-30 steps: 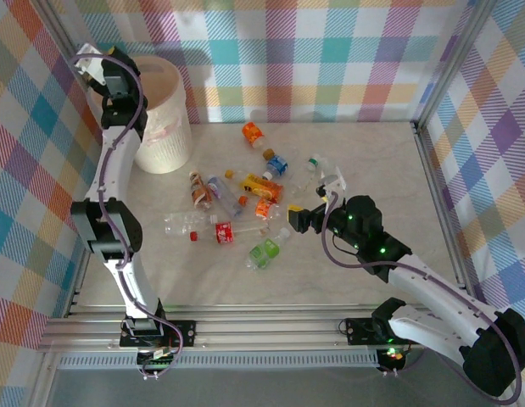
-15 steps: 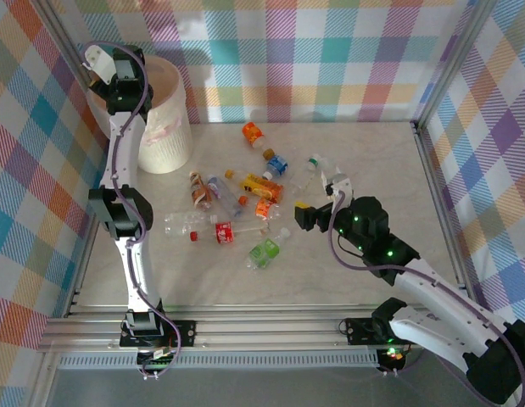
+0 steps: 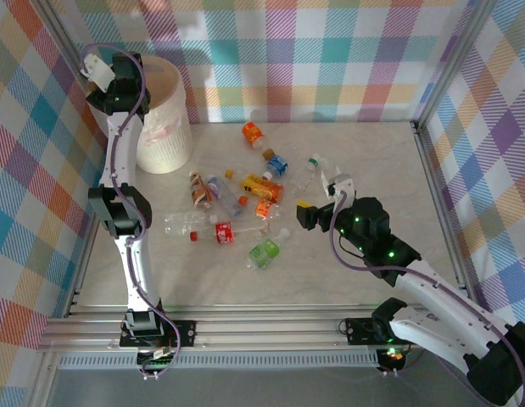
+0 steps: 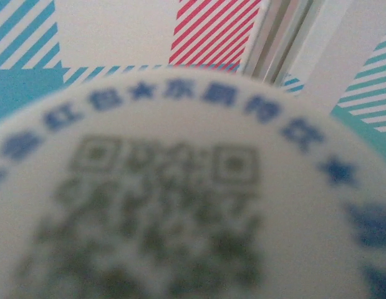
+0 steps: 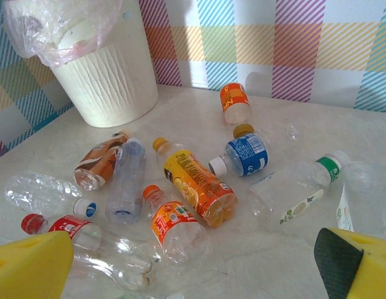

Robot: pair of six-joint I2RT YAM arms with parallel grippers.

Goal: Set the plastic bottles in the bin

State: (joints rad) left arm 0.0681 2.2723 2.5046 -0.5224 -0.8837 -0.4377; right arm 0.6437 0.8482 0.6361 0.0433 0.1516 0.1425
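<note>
Honestly not much you can actually read here. In the left wrist view a pale round face sits right up against the lens. It has blue characters curving along its rim from about 9 o'clock over 12 to 3, with a blue star between them and a square scan code in the middle, all too blurry to make out. In the right wrist view the orange-label bottle, at 12 o'clock of the pile, has white lettering. The blue-label bottle, yellow-and-orange bottle and red-label bottle carry print too, none of it legible.
</note>
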